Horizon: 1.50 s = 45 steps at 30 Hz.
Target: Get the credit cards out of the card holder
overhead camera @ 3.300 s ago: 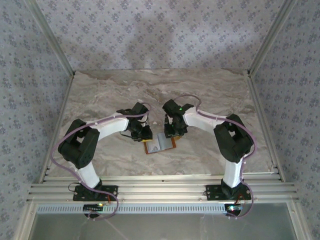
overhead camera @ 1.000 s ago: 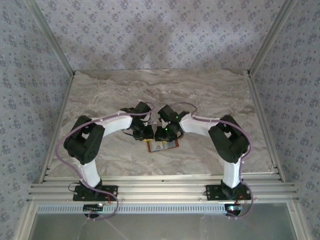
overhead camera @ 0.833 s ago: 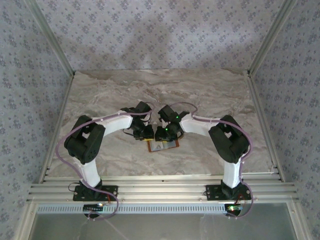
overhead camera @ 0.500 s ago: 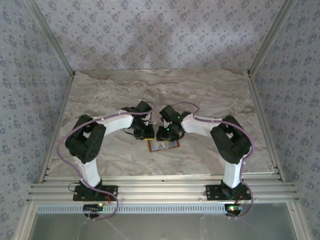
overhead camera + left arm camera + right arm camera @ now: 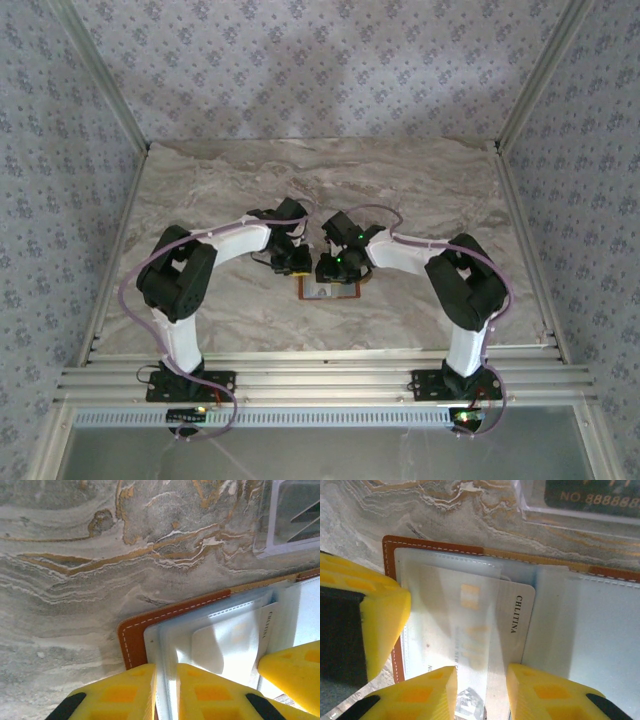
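The orange-brown card holder (image 5: pixel 330 292) lies open on the marble between my two wrists. In the left wrist view, my left gripper (image 5: pixel 166 672) is partly open astride the edge of its grey-blue lining (image 5: pixel 220 630) at the stitched corner (image 5: pixel 131 640). A pale silvery-white credit card (image 5: pixel 516 614) sticks partway out of the pocket. My right gripper (image 5: pixel 481 672) is open, one finger on either side of the card's near end, above it. A darker credit card (image 5: pixel 585 492) lies beyond the holder.
A clear tray (image 5: pixel 530 511) sits just past the card holder, with the dark card in it; its corner (image 5: pixel 295 515) also appears in the left wrist view. The left finger (image 5: pixel 377 617) crowds the holder's left edge. Metal rails (image 5: pixel 320 385) border the near table edge.
Over the last second my right jaws have closed a little. Both wrists have shifted slightly over the card holder. Three seconds ago the right gripper stood at the holder's right end.
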Each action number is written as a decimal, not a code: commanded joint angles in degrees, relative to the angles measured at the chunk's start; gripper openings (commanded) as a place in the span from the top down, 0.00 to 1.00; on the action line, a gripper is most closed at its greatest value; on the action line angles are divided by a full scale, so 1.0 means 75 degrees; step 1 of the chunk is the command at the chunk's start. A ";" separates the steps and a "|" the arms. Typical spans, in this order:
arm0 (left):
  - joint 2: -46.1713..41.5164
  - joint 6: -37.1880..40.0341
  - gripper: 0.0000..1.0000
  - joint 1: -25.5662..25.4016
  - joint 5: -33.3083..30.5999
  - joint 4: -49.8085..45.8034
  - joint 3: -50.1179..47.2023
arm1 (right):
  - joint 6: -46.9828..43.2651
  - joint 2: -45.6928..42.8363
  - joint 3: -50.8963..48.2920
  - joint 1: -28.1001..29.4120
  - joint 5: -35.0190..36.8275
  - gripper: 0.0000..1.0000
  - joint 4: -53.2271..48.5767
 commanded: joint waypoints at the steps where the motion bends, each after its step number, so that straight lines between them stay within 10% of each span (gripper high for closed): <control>1: -0.0125 0.0119 0.80 0.0066 -0.0343 -0.0336 0.0172 | 0.0122 -0.0251 -0.0154 -0.0080 -0.0138 0.65 -0.0356; 45: -0.0186 0.0211 0.83 -0.0269 -0.0682 -0.0242 -0.0802 | -0.0163 0.0394 0.0185 -0.0765 -0.1316 0.67 0.0039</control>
